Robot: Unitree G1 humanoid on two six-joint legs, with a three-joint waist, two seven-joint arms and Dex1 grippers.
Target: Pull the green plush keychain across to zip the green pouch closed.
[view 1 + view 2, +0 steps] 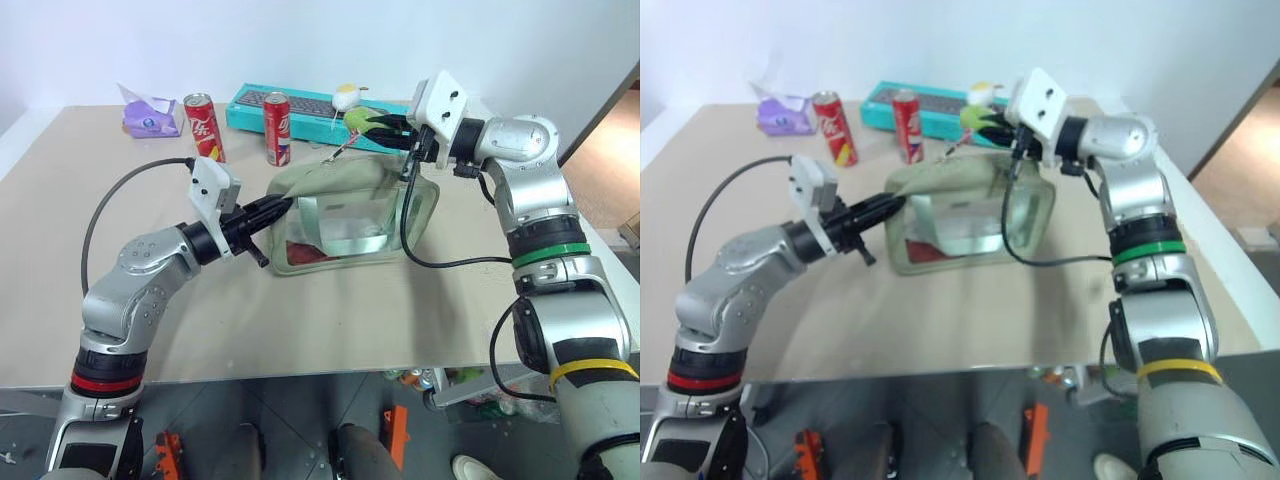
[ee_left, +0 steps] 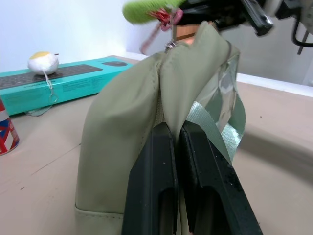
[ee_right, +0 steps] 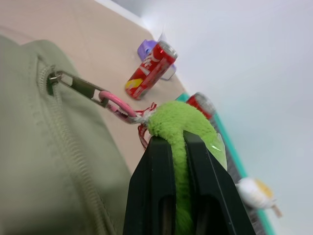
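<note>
Fuzzy green plush keychain point(image 3: 182, 128) sat pinched between the right gripper's point(image 1: 385, 127) closed fingers, raised above the far end of the green pouch point(image 1: 345, 205) — its pink ring clipped to the zipper pull. The left gripper point(image 1: 272, 210) clamped the pouch's left end on the table point(image 1: 330, 310).

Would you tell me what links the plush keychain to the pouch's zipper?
A pink loop and a metal zipper pull join the green plush keychain to the green pouch, seen in the right wrist view.

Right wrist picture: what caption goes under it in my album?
Right gripper pinching the green plush keychain clipped to the green pouch.
</note>
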